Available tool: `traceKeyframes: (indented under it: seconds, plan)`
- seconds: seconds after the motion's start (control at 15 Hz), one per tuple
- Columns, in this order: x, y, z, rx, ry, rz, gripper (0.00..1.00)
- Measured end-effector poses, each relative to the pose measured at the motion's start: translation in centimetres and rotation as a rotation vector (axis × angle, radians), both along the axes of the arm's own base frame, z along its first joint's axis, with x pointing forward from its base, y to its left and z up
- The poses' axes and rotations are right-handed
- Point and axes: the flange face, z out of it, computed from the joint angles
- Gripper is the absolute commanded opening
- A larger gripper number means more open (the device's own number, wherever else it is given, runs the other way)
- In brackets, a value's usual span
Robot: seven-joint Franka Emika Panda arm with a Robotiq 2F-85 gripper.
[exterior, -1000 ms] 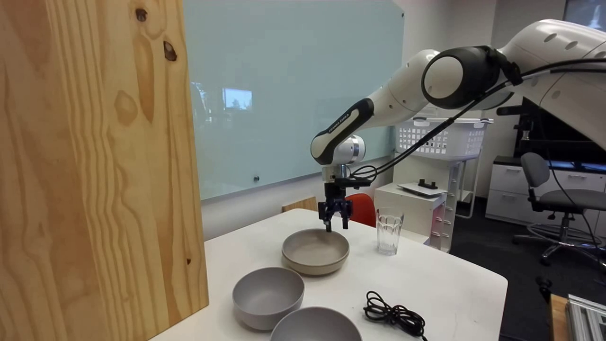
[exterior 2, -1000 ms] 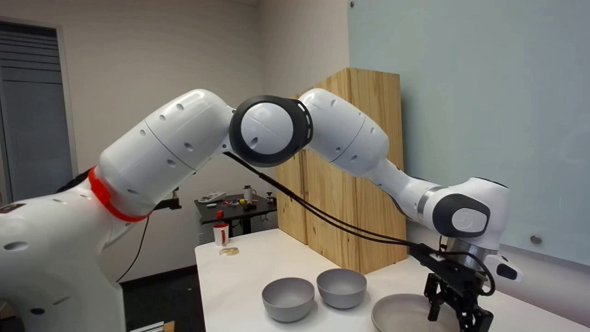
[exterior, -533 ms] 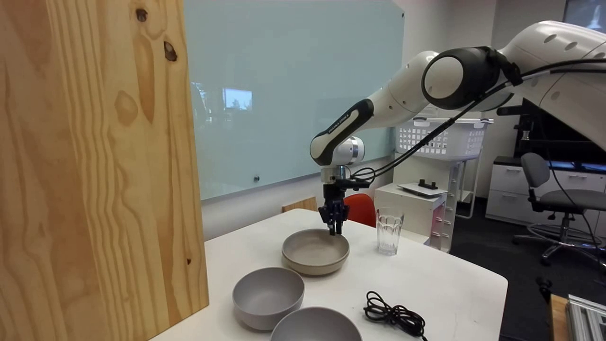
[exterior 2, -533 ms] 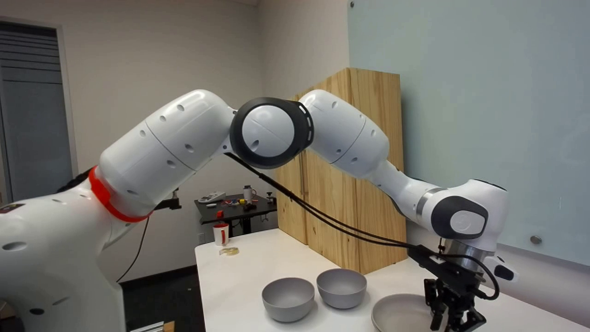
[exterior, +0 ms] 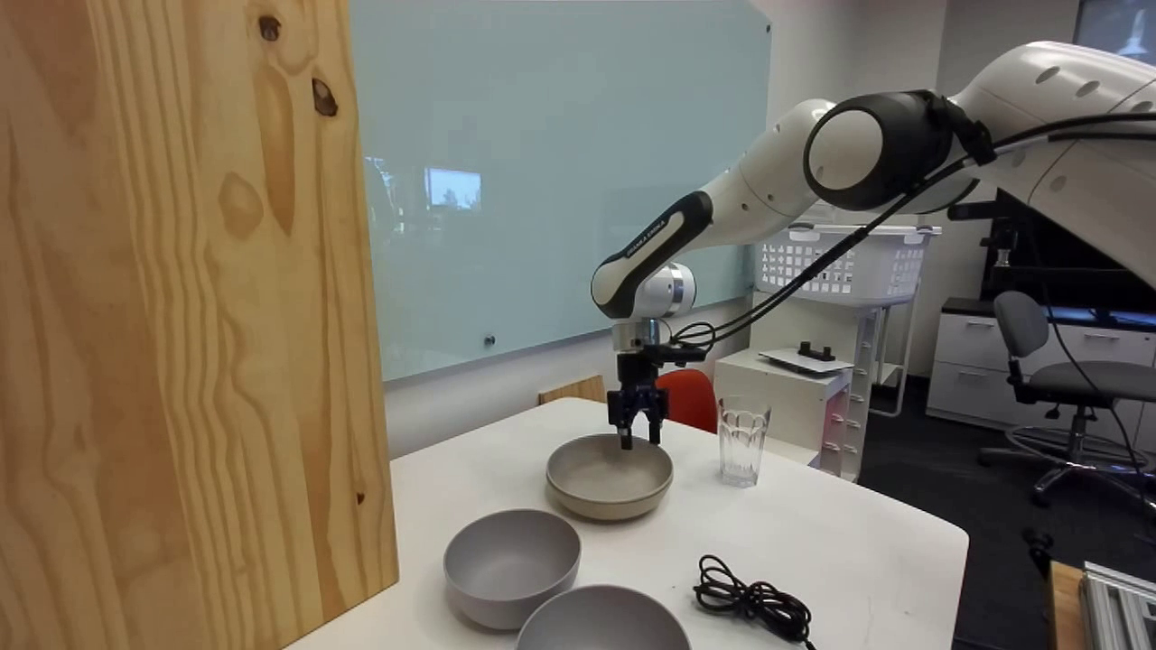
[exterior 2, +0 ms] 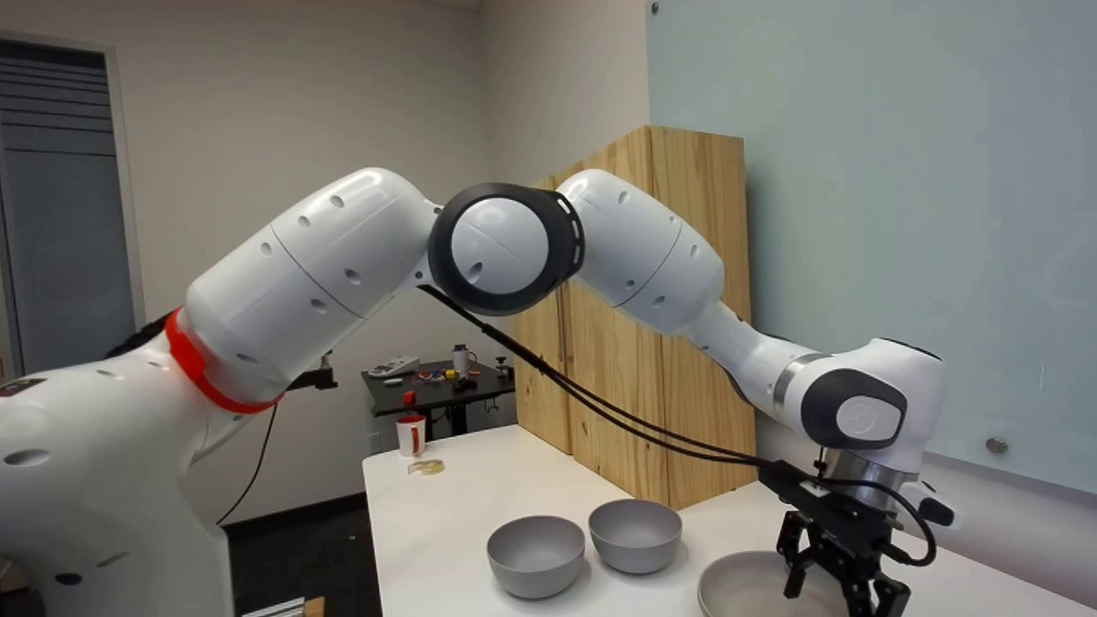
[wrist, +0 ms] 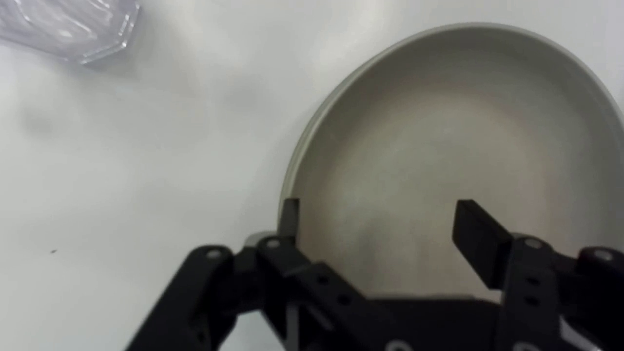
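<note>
My gripper (exterior: pixel 640 441) is open and holds nothing. It points down over the far side of a shallow beige dish (exterior: pixel 603 483), which looks like two dishes stacked, with a double rim. In the wrist view the fingers stand wide apart over the dish (wrist: pixel 438 146). The left fingertip (wrist: pixel 291 214) overlaps the dish's left rim; I cannot tell whether it touches. The right fingertip is over the dish's inside. The gripper (exterior 2: pixel 842 596) also shows in an exterior view, partly covering the dish (exterior 2: pixel 741 587). A clear glass (exterior: pixel 742 442) stands beside the dish; its base shows in the wrist view (wrist: pixel 78 29).
Two grey bowls (exterior: pixel 512 560) (exterior: pixel 603 623) stand near the dish on the white table (exterior: pixel 867 551). A coiled black cable (exterior: pixel 754 605) lies on the table. A tall wooden cabinet (exterior 2: pixel 698 343) and a wall board (exterior 2: pixel 874 214) stand behind. A red-white mug (exterior 2: pixel 411 435) is at the table's far end.
The gripper was open, its fingers came close together half a second ago, and they are apart again now. The dish has shifted slightly to the right in both exterior views. The arm sank slightly.
</note>
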Motion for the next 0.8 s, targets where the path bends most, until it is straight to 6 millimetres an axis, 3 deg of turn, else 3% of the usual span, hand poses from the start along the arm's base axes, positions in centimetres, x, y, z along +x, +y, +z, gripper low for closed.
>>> traceKeyframes:
  seconds: [0.8]
  plan:
    - [0.4, 1.5, -0.1, 0.021, -0.011, 0.04, 1.0]
